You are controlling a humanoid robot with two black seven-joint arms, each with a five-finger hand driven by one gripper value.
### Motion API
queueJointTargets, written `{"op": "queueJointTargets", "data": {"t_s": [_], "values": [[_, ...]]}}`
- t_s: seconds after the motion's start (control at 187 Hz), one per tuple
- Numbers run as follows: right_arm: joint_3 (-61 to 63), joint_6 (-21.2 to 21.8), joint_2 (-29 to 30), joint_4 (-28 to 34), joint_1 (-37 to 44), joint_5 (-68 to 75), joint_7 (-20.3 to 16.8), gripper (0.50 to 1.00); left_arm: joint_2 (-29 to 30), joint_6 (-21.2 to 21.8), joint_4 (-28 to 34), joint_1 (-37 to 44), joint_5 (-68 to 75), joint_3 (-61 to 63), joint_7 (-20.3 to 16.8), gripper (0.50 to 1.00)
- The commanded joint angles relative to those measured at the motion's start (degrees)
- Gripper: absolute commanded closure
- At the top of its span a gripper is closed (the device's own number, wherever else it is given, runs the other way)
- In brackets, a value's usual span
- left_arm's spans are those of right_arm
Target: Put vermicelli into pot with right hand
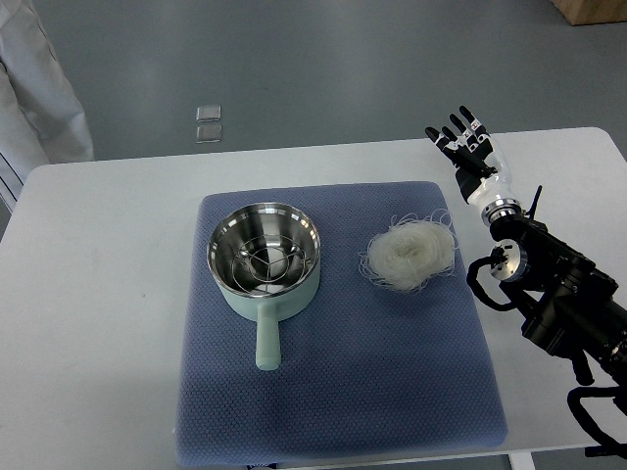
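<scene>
The right hand hangs with fingers spread, empty, well beyond the vermicelli lying on the mat beside the pot. The hand is still; next it must descend and gather the nest.

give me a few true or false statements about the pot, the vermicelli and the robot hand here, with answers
1. The vermicelli lies on the blue mat, to the right of the pot. True.
2. The right hand is gripping the vermicelli. False: it is up above the table's far right part, fingers spread, holding nothing.
3. The pot already has vermicelli in it. False: only a metal rack shows inside.
4. The pot's handle points toward the near edge of the table. True.
5. The left hand is resting on the mat. False: no left arm is in view.
</scene>
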Motion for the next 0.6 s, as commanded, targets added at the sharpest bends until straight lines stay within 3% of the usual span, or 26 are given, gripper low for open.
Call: {"op": "queueJointTargets", "data": {"t_s": [0.0, 0.594], "values": [[-0.1, 0.0, 0.0, 0.0, 0.0, 0.0, 0.0, 0.572, 0.0, 0.0, 0.0, 0.0, 0.0, 0.0, 0.0, 0.5], [-0.1, 0.0, -0.2, 0.0, 0.1, 0.0, 0.0, 0.572, 0.0, 0.3, -0.1, -0.2, 0.0, -0.2, -0.1, 0.5]]}}
